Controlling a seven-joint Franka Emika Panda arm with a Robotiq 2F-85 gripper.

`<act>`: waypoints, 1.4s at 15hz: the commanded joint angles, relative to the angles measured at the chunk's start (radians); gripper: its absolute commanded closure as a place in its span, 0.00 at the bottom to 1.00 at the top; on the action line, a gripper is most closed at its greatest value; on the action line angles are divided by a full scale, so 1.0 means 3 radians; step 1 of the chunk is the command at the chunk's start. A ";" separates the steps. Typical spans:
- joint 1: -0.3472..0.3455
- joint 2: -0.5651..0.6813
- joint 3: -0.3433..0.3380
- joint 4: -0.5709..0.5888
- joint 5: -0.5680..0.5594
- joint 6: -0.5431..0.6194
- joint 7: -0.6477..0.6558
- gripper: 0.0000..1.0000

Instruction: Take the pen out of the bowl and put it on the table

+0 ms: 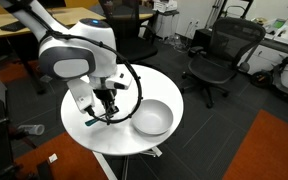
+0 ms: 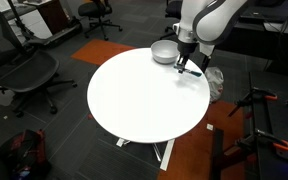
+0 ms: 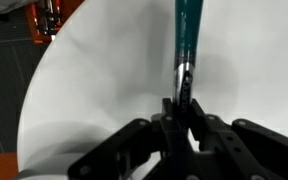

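Note:
My gripper (image 3: 182,118) is shut on the pen (image 3: 188,45), a thin dark stick with a teal section that points away from the jaws over the white table (image 3: 94,90). In an exterior view the gripper (image 1: 106,108) holds the pen (image 1: 92,120) low over the table (image 1: 164,85), beside the white bowl (image 1: 152,118). In an exterior view the gripper (image 2: 187,62) holds the pen (image 2: 193,71) just off the bowl (image 2: 164,51) near the rim of the table (image 2: 144,100). The bowl looks empty.
Black office chairs (image 1: 220,55) (image 2: 26,72) stand around the table. Wooden desks (image 1: 29,20) are at the back. A black workbench (image 2: 254,130) stands close to the table. Orange carpet patches lie on the floor.

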 commanded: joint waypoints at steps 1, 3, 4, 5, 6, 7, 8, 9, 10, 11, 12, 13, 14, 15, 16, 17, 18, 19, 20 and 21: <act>-0.0014 0.0057 0.0018 0.0044 -0.0027 0.0065 -0.0038 0.54; 0.0015 0.0032 -0.0003 0.0033 -0.0064 0.0060 -0.0006 0.42; 0.0028 0.0007 -0.0011 0.0020 -0.0081 0.0064 0.0005 0.34; 0.0053 -0.0022 -0.0030 0.0005 -0.0113 0.0072 0.0029 0.27; 0.0073 -0.0043 -0.0046 -0.0007 -0.0147 0.0079 0.0044 0.18; 0.0089 -0.0086 -0.0054 -0.0027 -0.0170 0.0072 0.0061 0.12; 0.0110 -0.0132 -0.0068 -0.0056 -0.0200 0.0078 0.0079 0.03; 0.0134 -0.0185 -0.0086 -0.0084 -0.0245 0.0070 0.0098 0.00; 0.0171 -0.0233 -0.0123 -0.0099 -0.0303 0.0047 0.0138 0.00; 0.0170 -0.0311 -0.0114 -0.0138 -0.0312 0.0038 0.0128 0.00; 0.0189 -0.0373 -0.0128 -0.0162 -0.0332 0.0023 0.0151 0.00; 0.0177 -0.0459 -0.0104 -0.0204 -0.0310 0.0016 0.0127 0.00; 0.0176 -0.0539 -0.0095 -0.0245 -0.0303 0.0018 0.0120 0.00; 0.0163 -0.0651 -0.0066 -0.0303 -0.0260 -0.0010 0.0096 0.00; 0.0167 -0.0738 -0.0062 -0.0351 -0.0256 -0.0005 0.0091 0.00; 0.0175 -0.0844 -0.0062 -0.0414 -0.0257 -0.0002 0.0091 0.00; 0.0191 -0.0933 -0.0071 -0.0460 -0.0275 -0.0010 0.0111 0.00; 0.0195 -0.1028 -0.0070 -0.0514 -0.0272 -0.0021 0.0116 0.00; 0.0209 -0.1116 -0.0084 -0.0555 -0.0299 -0.0051 0.0148 0.00; 0.0207 -0.1195 -0.0077 -0.0588 -0.0280 -0.0105 0.0150 0.00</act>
